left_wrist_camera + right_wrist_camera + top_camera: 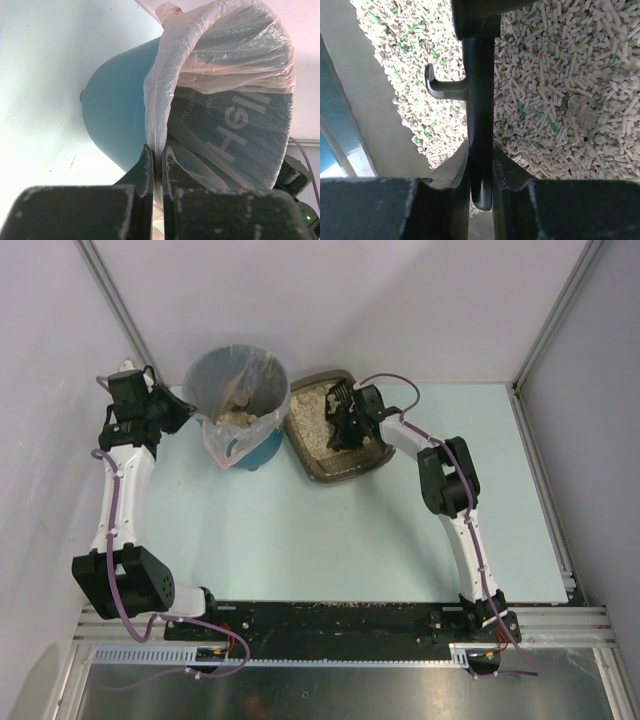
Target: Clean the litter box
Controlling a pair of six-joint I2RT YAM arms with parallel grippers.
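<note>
where the table [330, 530] runs to its far edge, the litter box [335, 468] sits a little right of centre, its left rim just beside the teal bin [262, 448].

- litter box: grey-brown tray, beige pellets [570, 75] flecked with green inside. in the right wrist view a strip of bare tray wall [375, 110] shows left of the pellets.
- right gripper [350, 422]: over the box, arm reaching in from the near right. fingers closed narrow on the dark handle of a scoop [479, 100], handle running straight out between them [481, 187]; a small hook juts from the handle's left side. scoop's toothed head [342, 393] lies toward the far end of the box, over the pellets.
- left gripper [186, 410]: at the bin's left side, far left of the table. fingers nearly together [157, 167], pinching the clear liner [225, 45] where it folds over the bin's rim.
- bin [117, 120]: liner [222, 435] drapes loose outside on the near side; a heap of beige litter [238, 417] lies within.
- white lettering on the bin's inner wall, the large letters clear through the plastic.
</note>
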